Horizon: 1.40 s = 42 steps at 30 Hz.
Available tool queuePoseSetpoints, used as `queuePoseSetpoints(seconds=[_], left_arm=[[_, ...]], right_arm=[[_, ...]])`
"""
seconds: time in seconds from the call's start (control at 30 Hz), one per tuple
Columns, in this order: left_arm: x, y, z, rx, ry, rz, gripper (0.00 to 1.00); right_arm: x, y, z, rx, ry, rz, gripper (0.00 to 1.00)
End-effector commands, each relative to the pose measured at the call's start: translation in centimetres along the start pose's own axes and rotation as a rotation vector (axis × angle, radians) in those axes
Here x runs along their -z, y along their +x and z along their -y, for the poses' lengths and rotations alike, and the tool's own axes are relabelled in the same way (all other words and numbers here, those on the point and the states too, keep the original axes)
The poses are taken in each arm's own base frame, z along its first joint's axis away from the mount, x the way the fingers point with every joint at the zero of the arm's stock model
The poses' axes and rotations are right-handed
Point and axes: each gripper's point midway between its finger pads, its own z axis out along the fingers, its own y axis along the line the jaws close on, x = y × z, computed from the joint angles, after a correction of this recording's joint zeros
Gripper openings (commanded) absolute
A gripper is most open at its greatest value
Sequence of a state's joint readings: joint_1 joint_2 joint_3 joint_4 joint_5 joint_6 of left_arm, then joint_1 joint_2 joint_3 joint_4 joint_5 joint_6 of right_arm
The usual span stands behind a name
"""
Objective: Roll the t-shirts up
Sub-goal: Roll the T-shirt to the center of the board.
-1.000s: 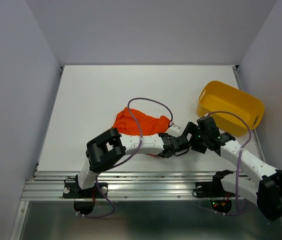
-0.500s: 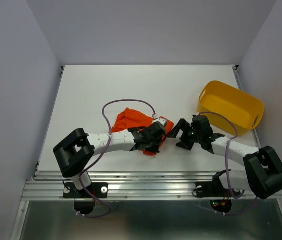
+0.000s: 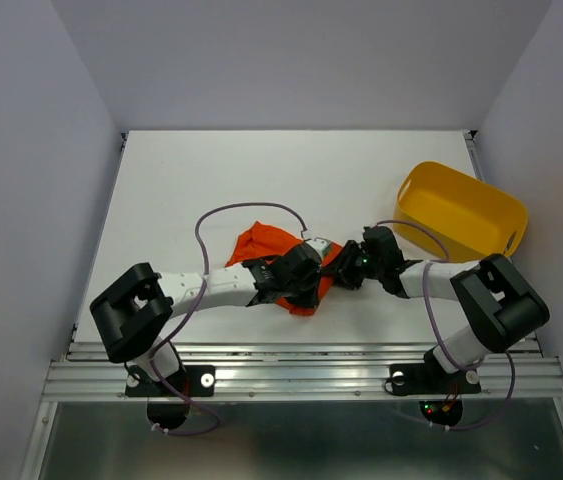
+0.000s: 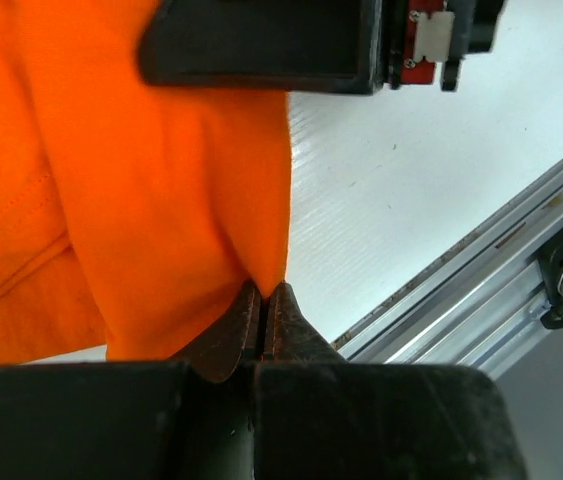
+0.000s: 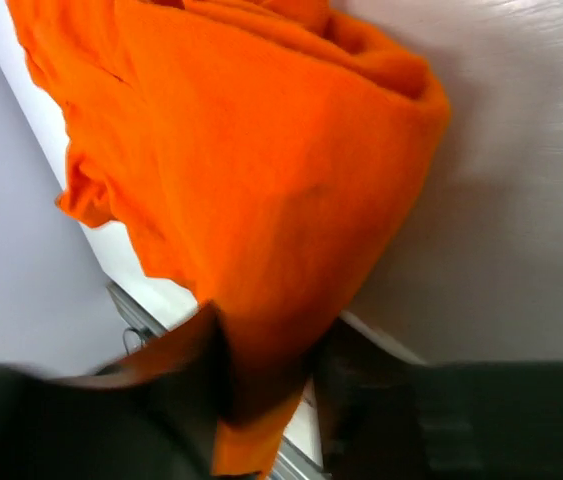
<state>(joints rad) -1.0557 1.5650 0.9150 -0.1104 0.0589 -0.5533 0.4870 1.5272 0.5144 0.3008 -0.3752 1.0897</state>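
Note:
The orange-red t-shirt (image 3: 269, 243) lies bunched near the table's front middle, and both grippers meet at its right end. My left gripper (image 3: 311, 285) is shut on a thin fold of it; in the left wrist view the fingertips (image 4: 264, 292) pinch the fabric's (image 4: 111, 180) lower edge. My right gripper (image 3: 343, 270) comes in from the right. In the right wrist view a thick fold of the t-shirt (image 5: 251, 170) hangs between its jaws (image 5: 273, 340), which press it from both sides, somewhat blurred.
A yellow tub (image 3: 461, 212) stands at the right rear, close behind the right arm. The aluminium rail (image 3: 311, 355) runs along the table's near edge, just below the shirt. The white table (image 3: 211, 180) stretches away behind and to the left.
My right gripper has moved left onto the shirt and its wide jaws have closed in on the fabric. The left gripper has stayed shut on the shirt, shifting slightly left.

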Motion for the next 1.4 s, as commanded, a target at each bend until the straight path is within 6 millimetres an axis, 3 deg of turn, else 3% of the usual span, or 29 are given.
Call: queuePoseSetpoints(seconds=[0.0,0.07,0.1,0.23,0.3,0.43,0.63,1.1,1.37], left_arm=[[2.1,-1.6,1.1,-0.033,0.068,0.083,0.02],[2.4,-1.4,0.7,-0.049,0.052,0.079,0.13],[2.7,-1.4,0.6,-0.069,0.046,0.074,0.31],[3.6,-1.4,1.1,-0.102,0.068,0.076,0.74],[4.0,-1.5,1.2,-0.113,0.056,0.080,0.82],[4.4,-2.3,0.1,-0.125,-0.059,0.125,0.84],[5.1,-3.5,0.4,-0.147,-0.119,0.201,0.87],[3.0,-3.9,2.4,-0.187,-0.265,0.204,0.86],[1.5,-3.9,1.1,-0.181,-0.403,0.213,0.85]], right_arm=[[-0.5,-1.3,-2.4,0.021,-0.053,0.047,0.16],[-0.5,-1.1,-2.5,0.029,-0.043,0.045,0.05],[-0.5,-0.9,-2.7,0.040,-0.031,0.045,0.01],[-0.1,-0.8,-2.9,0.054,0.000,0.058,0.01],[0.3,-0.6,-2.9,0.053,0.015,0.064,0.01],[0.9,-0.8,-3.0,0.042,0.028,0.083,0.01],[1.1,-0.5,-3.2,0.042,0.040,0.074,0.01],[0.7,-0.2,-3.9,0.057,0.035,0.048,0.01],[0.7,-0.1,-3.9,0.064,0.043,0.039,0.01]])
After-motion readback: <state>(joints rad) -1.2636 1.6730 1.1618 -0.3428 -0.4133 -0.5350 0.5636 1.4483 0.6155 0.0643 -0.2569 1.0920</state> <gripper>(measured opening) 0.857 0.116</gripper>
